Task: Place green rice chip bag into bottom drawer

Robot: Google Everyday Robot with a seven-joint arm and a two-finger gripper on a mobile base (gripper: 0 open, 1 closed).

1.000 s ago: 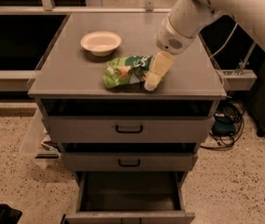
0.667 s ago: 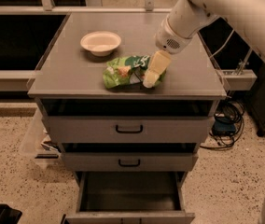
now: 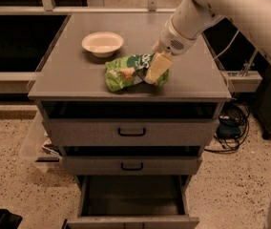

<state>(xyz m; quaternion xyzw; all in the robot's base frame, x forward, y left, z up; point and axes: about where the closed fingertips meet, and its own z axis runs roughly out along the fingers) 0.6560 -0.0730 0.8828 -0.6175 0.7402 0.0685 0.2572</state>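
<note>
Cabinet top [image 3: 73,80] carries bowl [image 3: 102,43] and green rice chip bag [image 3: 122,73] under claw [image 3: 150,77].

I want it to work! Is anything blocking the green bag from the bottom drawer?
Nothing visible. The gripper is at the green rice chip bag on the cabinet top; the bottom drawer stands open below.

The gripper [image 3: 148,77] is at the bag [image 3: 123,73], a bowl [image 3: 102,43] stands near, and the bottom drawer [image 3: 131,198] lies open.

Lab-like workroom, grey metal drawer cabinet [image 3: 183,133], speckled floor [image 3: 243,190], loose cables [image 3: 232,123], claw [image 3: 148,78] over its top.
</note>
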